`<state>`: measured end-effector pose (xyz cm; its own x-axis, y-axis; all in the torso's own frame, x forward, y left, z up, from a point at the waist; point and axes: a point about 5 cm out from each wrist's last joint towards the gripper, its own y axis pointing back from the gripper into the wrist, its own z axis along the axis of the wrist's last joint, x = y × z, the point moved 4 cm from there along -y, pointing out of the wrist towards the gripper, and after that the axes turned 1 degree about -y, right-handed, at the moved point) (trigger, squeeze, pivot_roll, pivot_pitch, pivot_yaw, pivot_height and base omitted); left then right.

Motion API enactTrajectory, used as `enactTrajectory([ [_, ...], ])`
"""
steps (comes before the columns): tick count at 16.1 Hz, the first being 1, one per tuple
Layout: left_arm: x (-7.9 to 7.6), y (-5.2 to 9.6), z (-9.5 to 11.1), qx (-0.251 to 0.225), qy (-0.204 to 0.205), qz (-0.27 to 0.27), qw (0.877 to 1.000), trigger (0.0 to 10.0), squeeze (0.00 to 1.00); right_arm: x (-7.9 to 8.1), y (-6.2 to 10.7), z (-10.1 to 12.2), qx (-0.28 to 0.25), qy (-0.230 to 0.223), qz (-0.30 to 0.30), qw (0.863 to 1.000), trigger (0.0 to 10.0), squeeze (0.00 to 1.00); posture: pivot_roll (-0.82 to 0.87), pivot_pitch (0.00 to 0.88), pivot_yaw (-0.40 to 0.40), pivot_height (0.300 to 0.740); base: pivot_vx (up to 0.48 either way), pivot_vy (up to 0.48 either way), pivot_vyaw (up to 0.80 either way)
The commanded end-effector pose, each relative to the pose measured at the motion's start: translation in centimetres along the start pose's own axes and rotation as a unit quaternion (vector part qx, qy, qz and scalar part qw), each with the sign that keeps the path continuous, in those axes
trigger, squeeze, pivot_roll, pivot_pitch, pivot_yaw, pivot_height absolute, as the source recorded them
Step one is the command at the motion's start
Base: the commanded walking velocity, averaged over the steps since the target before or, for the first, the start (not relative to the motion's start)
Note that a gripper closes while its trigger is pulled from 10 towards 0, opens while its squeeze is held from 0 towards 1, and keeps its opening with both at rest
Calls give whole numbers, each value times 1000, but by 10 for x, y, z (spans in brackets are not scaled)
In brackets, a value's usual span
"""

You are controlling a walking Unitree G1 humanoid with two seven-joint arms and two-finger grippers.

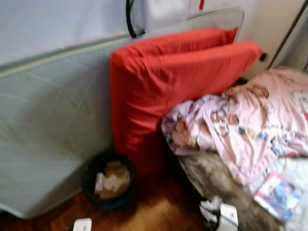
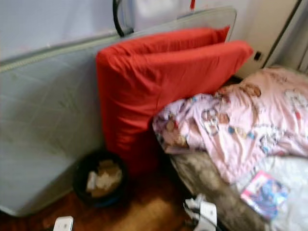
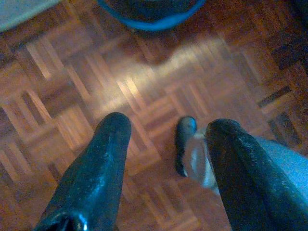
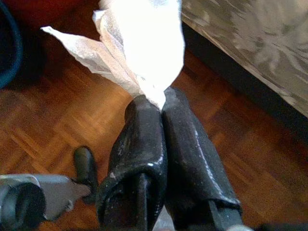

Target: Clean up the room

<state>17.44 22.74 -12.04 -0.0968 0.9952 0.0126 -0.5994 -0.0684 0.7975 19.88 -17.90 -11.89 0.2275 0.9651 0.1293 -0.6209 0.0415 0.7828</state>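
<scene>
White tissue (image 4: pixel 144 48) pinched in right claw (image 4: pixel 161 103) — left claw (image 3: pixel 166 139) spread; dark bin (image 1: pixel 108 180), seemingly paper-filled, beside red cushion (image 1: pixel 163 91).

I am looking down at a dark bin (image 1: pixel 109 182) of paper scraps standing on the wooden floor (image 1: pixel 159 211) below a red cushion (image 1: pixel 163 82), beside a pink blanket (image 1: pixel 250 120).

Red cushions (image 1: pixel 163 82). Pale grey-green mattress (image 1: pixel 48 120). Pink blanket (image 1: pixel 250 120) with cartoon print. Black bin (image 1: pixel 108 180), blue rim. Brown parquet floor (image 3: pixel 144 96). White tissue (image 4: pixel 144 43) in black right end effector (image 4: pixel 161 108). Pink-blue booklet (image 1: pixel 279 195).
</scene>
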Motion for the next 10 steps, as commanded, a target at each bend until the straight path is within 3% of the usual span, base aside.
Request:
enactTrajectory([
  [1,-4,-1,0,3,-5,-3,1000,10000,0,-11,3,-6,9,2,-15,1000,10000,0,12,0,26,740,0,341,0],
  [10,-8,-2,3,1,-3,-3,1000,10000,0,-9,2,-4,7,5,-12,1000,10000,0,12,0,23,740,0,337,0],
])
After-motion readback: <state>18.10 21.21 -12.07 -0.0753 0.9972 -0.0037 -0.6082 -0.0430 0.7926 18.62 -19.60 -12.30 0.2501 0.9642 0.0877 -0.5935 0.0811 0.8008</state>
